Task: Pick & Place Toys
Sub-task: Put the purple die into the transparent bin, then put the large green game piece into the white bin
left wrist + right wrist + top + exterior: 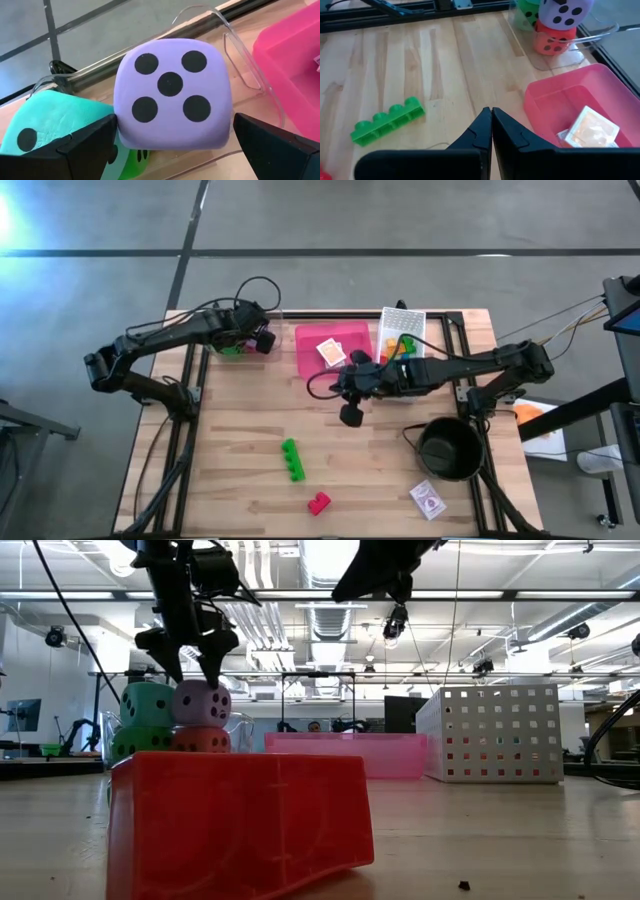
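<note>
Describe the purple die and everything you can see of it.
The purple die is a soft-looking lilac cube with rounded corners and black pips; its five face shows in the left wrist view. It sits atop the red die, beside the teal die, inside a clear container. The left gripper straddles it with fingers open.

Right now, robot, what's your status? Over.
Left gripper open around purple die atop the dice stack. Right gripper shut, empty, mid-table. Green brick waiting; nothing blocking.
</note>
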You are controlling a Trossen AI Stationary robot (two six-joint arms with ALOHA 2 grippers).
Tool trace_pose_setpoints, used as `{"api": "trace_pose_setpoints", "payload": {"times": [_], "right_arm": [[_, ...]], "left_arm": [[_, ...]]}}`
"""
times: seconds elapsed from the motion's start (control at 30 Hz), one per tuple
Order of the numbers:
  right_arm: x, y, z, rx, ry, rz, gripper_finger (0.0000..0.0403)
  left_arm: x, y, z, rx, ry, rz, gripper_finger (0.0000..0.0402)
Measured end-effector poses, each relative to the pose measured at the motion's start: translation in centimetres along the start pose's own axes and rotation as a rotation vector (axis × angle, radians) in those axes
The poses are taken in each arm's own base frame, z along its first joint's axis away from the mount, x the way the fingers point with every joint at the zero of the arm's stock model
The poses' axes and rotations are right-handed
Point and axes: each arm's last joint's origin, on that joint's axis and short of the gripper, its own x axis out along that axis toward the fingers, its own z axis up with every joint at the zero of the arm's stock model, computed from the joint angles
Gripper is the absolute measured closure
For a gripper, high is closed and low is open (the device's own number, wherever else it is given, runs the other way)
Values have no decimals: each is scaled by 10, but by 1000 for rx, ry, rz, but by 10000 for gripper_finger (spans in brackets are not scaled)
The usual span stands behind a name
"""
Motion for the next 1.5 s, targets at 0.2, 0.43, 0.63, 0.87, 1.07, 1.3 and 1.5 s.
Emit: {"api": "trace_pose_setpoints", "payload": {"times": [0.2,0.43,0.63,0.87,1.07,1.3,1.5], "right_arm": [[0,1,0,-5,0,4,395],[0,1,0,-5,0,3,395],[-1,1,0,-1,-3,-5,395],[-2,5,-2,9,6,4,395],[-5,13,-12,12,85,7,395],[-12,27,-25,-18,71,-146,395],[-31,15,-39,49,52,-210,395]], "left_arm": [[-5,1,5,8,-13,-1,2],[-10,3,9,12,-16,8,2],[-31,4,15,103,97,-140,2],[-65,-11,3,345,248,-533,2],[-95,-33,-25,622,209,-652,2],[-122,-62,-61,835,197,-736,2],[-138,-82,-89,1008,132,-742,2]]}}
